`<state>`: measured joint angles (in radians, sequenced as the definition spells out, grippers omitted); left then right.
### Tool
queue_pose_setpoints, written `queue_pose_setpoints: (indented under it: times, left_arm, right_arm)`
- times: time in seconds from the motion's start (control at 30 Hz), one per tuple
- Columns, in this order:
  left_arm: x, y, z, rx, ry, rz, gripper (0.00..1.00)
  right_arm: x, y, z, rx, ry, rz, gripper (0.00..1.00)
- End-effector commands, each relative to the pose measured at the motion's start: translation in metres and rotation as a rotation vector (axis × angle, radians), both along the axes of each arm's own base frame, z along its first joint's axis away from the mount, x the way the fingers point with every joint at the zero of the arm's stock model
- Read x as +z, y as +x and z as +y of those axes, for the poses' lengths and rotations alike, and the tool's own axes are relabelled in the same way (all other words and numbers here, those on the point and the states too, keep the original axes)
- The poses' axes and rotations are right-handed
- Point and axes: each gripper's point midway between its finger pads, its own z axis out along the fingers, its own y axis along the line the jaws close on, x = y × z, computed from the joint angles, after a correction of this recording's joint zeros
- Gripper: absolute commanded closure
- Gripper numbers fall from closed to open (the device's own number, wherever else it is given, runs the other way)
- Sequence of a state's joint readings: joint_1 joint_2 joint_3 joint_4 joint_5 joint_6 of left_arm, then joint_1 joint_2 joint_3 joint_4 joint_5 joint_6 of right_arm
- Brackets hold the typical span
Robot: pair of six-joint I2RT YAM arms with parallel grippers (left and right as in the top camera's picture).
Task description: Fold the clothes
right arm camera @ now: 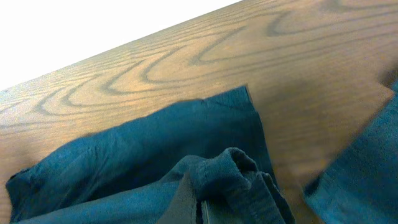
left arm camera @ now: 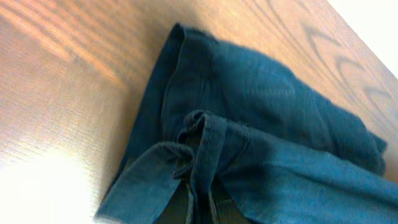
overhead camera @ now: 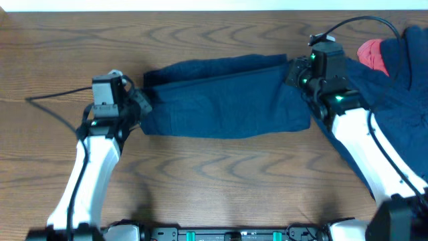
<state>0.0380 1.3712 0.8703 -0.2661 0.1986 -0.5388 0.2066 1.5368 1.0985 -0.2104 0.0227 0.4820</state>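
While both jaws stand clenched, the left gripper (overhead camera: 138, 102) and right gripper (overhead camera: 295, 72) pinch opposite ends of the soft navy-blue fabric garment (overhead camera: 224, 97).

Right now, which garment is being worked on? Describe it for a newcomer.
On the wooden table, look at the middle. The navy garment lies as a long flat band, left tool and right tool pinching its ends, unlike the heaped navy pile with the pink-red piece at far right.
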Motion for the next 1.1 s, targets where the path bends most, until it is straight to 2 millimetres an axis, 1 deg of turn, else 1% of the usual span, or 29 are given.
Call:
queue_pose_setpoints:
  times: [0.0,0.07,0.2,0.23,0.27,0.3,0.33,0.37,0.43,0.47,0.5,0.53,0.6,0.67,0.77,0.87,0.93,1.0,1.07]
  left_arm:
    - [-0.016,0.019,0.033,0.115,0.101,-0.002,0.93]
    - [-0.025,0.032,0.034,0.116,0.101,-0.020,0.88]
    - [-0.044,0.048,0.035,0.116,0.101,-0.028,0.86]
    - [-0.050,0.051,0.035,0.115,0.101,-0.025,0.83]
    - [-0.055,0.052,0.035,0.115,0.101,-0.022,0.74]
    - [-0.060,0.054,0.035,0.114,0.101,-0.017,0.70]
    - [-0.065,0.055,0.035,0.114,0.101,-0.011,0.68]
    - [-0.069,0.055,0.035,0.114,0.100,-0.005,0.68]
    - [-0.072,0.056,0.035,0.111,0.098,-0.001,0.67]
    - [-0.070,0.057,0.035,0.112,0.099,-0.007,0.66]
    - [-0.067,0.059,0.036,0.111,0.101,-0.023,0.64]
    - [-0.062,0.062,0.036,0.112,0.101,-0.041,0.63]
    - [-0.045,0.068,0.039,0.121,0.102,-0.098,0.62]
    - [-0.026,0.072,0.044,0.135,0.104,-0.146,0.62]
    - [0.007,0.077,0.055,0.160,0.107,-0.222,0.62]
    - [0.030,0.074,0.061,0.175,0.108,-0.268,0.61]
    - [0.032,0.067,0.051,0.137,0.076,-0.251,0.61]
    - [0.025,0.059,0.030,0.056,0.017,-0.205,0.61]
    - [0.012,0.049,0.008,-0.042,-0.015,-0.143,0.62]
  right_arm:
    - [-0.003,0.018,-0.032,-0.119,-0.100,-0.030,0.99]
    - [-0.014,0.026,-0.030,-0.118,-0.101,-0.029,0.99]
    - [-0.037,0.037,-0.028,-0.116,-0.104,-0.011,0.99]
    - [-0.044,0.040,-0.027,-0.113,-0.103,-0.005,0.99]
    - [-0.050,0.042,-0.026,-0.110,-0.103,0.000,0.99]
    - [-0.055,0.044,-0.025,-0.108,-0.102,0.004,0.99]
    - [-0.062,0.047,-0.023,-0.099,-0.096,0.006,0.98]
    - [-0.066,0.049,-0.020,-0.088,-0.087,0.006,0.93]
    - [-0.074,0.055,-0.014,-0.066,-0.068,-0.002,0.67]
    - [-0.075,0.057,-0.014,-0.067,-0.067,-0.006,0.51]
    - [-0.075,0.058,-0.013,-0.067,-0.066,-0.012,0.41]
    - [-0.074,0.059,-0.015,-0.072,-0.068,-0.016,0.36]
    - [-0.066,0.062,-0.018,-0.067,-0.074,-0.042,0.24]
    - [-0.053,0.064,-0.024,-0.069,-0.083,-0.065,0.17]
    - [-0.031,0.059,-0.034,-0.080,-0.094,-0.090,0.13]
    - [-0.016,0.048,-0.044,-0.096,-0.096,-0.080,0.10]
    - [-0.012,0.034,-0.049,-0.098,-0.101,-0.039,0.10]
    - [-0.018,0.018,-0.048,-0.063,-0.121,0.027,0.12]
    - [-0.028,0.002,-0.042,-0.016,-0.120,0.101,0.22]
